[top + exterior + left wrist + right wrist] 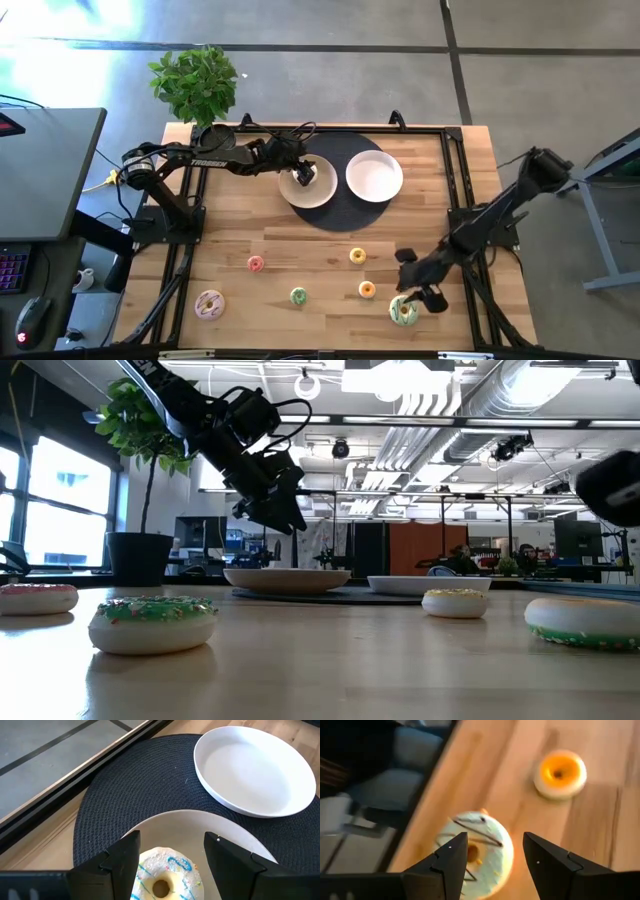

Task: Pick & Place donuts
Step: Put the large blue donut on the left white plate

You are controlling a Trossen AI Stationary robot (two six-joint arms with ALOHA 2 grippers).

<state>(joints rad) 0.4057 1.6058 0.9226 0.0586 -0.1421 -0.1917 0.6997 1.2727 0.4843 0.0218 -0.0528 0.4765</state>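
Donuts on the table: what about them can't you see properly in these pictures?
- White donut on the cream plate: the left wrist view's edge cuts it off; the left gripper hides it from above.
- Green donut: the right gripper partly covers it from above; blurred in the right wrist view.

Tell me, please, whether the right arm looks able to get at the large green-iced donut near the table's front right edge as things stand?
Probably yes. The right gripper hangs open almost directly above the green-iced donut, nothing lies between them, and the orange donut sits apart.
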